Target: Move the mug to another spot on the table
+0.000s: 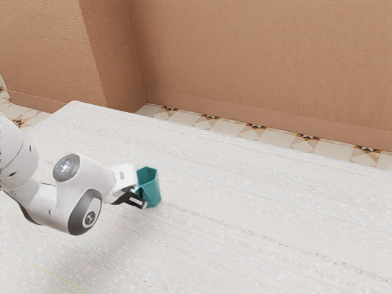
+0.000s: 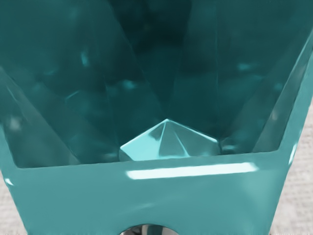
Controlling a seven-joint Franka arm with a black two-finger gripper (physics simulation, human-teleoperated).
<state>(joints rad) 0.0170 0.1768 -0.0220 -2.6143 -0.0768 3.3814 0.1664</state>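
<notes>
A teal faceted mug (image 1: 150, 185) is on the white table near the exterior view's left, tilted a little toward my hand. My gripper (image 1: 139, 196) reaches it from the left, and one black finger (image 1: 131, 199) shows low against the mug's near side. The gripper is outside the mug's near wall. In the wrist view the mug (image 2: 156, 98) is very close: I look over its near rim (image 2: 146, 186) into the dark inside, down to the pale bottom (image 2: 168, 142). Whether the mug rests on the table or hangs just above it I cannot tell.
The white table (image 1: 257, 208) stretches wide to the exterior view's right and toward the front. Its far edge runs along a patterned tile floor (image 1: 257, 130) below brown walls (image 1: 263, 55). My arm's white links (image 1: 67, 196) occupy the lower left.
</notes>
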